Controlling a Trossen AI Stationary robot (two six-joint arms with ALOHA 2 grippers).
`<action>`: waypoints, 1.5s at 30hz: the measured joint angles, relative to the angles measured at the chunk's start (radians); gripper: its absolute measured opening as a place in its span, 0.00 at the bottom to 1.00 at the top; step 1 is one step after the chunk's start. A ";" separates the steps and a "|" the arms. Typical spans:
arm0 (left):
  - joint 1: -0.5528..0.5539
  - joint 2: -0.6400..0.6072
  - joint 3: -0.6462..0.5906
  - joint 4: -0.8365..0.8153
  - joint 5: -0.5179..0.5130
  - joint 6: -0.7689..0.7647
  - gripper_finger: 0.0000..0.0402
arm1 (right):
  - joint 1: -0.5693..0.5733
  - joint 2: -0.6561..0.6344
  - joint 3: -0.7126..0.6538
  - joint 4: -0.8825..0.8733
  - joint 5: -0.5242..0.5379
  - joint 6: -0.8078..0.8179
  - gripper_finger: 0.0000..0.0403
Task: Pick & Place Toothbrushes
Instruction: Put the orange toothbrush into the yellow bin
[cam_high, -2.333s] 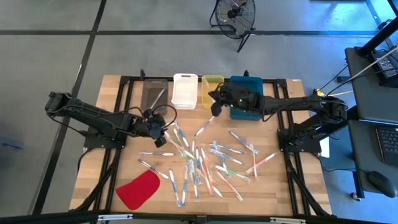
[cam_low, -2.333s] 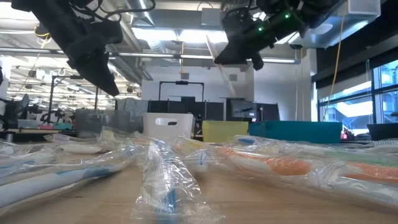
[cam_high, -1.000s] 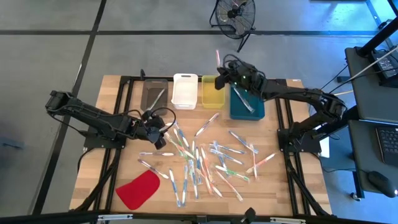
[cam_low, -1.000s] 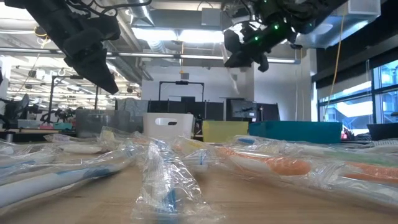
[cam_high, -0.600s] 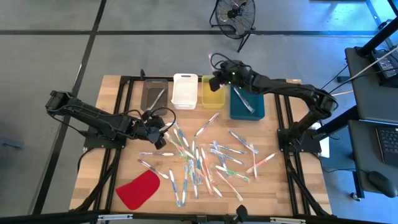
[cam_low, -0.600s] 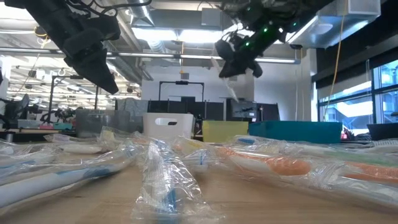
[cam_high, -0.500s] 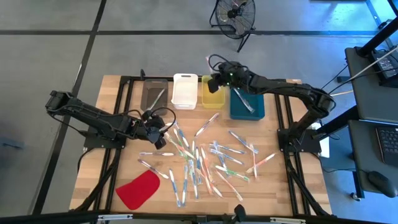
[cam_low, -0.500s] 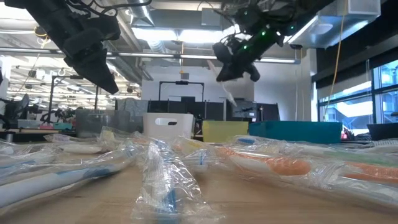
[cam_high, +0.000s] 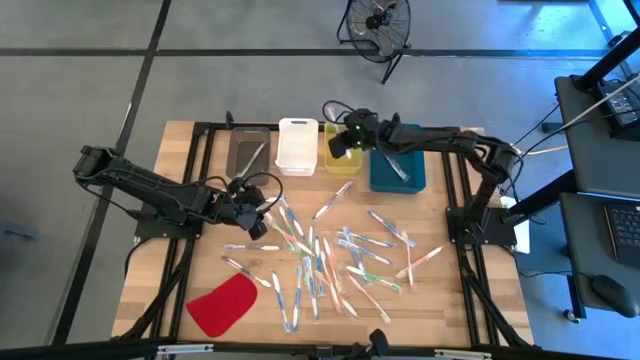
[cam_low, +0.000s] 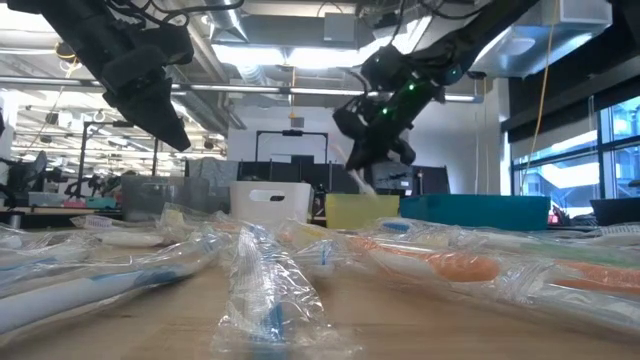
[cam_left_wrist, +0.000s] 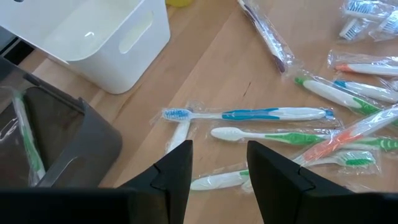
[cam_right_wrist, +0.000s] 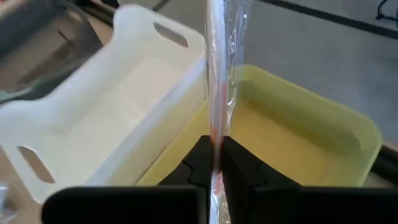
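Right wrist view — right hand (cam_right_wrist: 214, 163) clamped on wrapped toothbrush (cam_right_wrist: 219, 74) over yellow bin (cam_right_wrist: 311, 134)

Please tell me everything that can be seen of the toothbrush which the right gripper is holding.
The toothbrush is a thin stick with a pink-orange part, sealed in a clear, crinkled plastic wrapper. The right gripper is shut on its lower end, so it stands out lengthwise past the fingers. It hangs in the air above the yellow bin, near the edge beside the white bin. Only the fingers touch it. Its bristles cannot be made out.
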 joint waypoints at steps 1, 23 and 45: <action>0.000 0.000 0.000 0.000 0.000 0.000 0.37 | 0.000 0.009 0.000 0.003 0.000 0.001 0.07; 0.000 0.000 0.000 0.000 0.001 0.000 0.37 | -0.003 0.134 0.000 0.036 0.003 0.031 0.08; 0.000 0.000 0.000 0.000 0.138 0.106 0.37 | -0.012 0.134 0.000 0.050 0.003 0.028 0.12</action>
